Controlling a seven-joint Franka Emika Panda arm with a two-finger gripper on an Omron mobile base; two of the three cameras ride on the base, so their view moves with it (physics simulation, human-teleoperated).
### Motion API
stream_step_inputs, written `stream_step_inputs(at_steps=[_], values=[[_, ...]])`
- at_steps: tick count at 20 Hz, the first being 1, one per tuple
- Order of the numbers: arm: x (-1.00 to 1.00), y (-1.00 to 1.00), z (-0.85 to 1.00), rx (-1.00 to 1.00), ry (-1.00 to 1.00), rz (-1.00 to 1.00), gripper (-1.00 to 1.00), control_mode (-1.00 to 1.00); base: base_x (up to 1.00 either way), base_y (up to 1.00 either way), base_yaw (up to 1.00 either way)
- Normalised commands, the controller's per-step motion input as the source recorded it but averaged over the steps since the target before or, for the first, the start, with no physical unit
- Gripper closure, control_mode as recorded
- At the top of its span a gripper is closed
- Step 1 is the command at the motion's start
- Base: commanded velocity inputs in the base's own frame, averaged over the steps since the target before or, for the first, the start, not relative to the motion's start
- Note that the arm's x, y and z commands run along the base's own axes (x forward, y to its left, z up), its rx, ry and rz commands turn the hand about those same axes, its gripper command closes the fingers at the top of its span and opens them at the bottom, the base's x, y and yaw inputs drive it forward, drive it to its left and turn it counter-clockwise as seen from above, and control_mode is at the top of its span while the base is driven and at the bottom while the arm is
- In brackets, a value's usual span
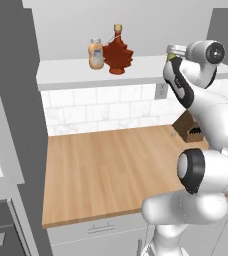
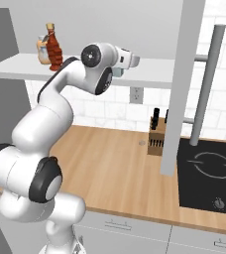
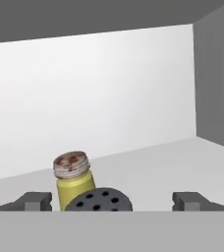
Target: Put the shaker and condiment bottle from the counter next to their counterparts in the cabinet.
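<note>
Hand view: gripper (image 3: pixel 112 201) jaws spread wide, with one dark finger tip (image 3: pixel 35 201) at 9 o'clock and the other at 3 o'clock, low in the frame. Neither tip touches anything.

The shaker (image 3: pixel 99 201) sits in the gap between them, nearer the 9 o'clock tip. Of it I can see a round dark grey cap from above, with a ring of small holes. The body is hidden behind the gripper's grey palm, so I can't tell whether it stands on the shelf. There is clear space between the cap and each tip.

The yellow-olive shaker (image 3: pixel 73 179) is just behind it at about 11 o'clock, upright. It has a yellow-green body and a grey cap with rusty brown blotches. The two overlap in this view, and I can't tell whether they touch.

Both are on the pale floor of the cabinet (image 3: pixel 173 162), with a plain light back wall and a darker side wall at 3 o'clock.

Left base view: the arm reaches up to the right end of the cabinet shelf. A bit of the yellow-olive shaker's body peeks out beside the wrist.

The condiment bottle (image 1: pixel 117 52) stands upright on the shelf well to the left of the hand. It is dark red and maple-leaf shaped, with a gold cap and a small neck tag.

The orange bottle (image 1: pixel 96 54) stands right at its 9 o'clock, rounded with a pale label and a light cap. The two overlap or touch.

The counter (image 1: pixel 106 170) below is light-brown wood planks. A knife block (image 1: pixel 188 127) stands at its back, at 3 o'clock.

Right base view: a black cooktop (image 2: pixel 211 168) is at 4 o'clock.
</note>
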Motion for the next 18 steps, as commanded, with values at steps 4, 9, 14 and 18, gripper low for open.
stream_step_inputs(at_steps=[4, 9, 14, 18], values=[[-0.54, 0.00, 0.01, 0.00, -0.19, 0.00, -1.00, -1.00, 0.00, 0.00, 0.00], [-0.99, 0.00, 0.00, 0.00, -0.31, 0.00, -1.00, -1.00, 0.00, 0.00, 0.00], [-0.97, 0.00, -0.05, 0.00, -0.22, 0.00, -1.00, -1.00, 0.00, 0.00, 0.00], [-0.85, 0.00, -0.34, 0.00, -0.02, 0.00, -1.00, -1.00, 0.00, 0.00, 0.00]])
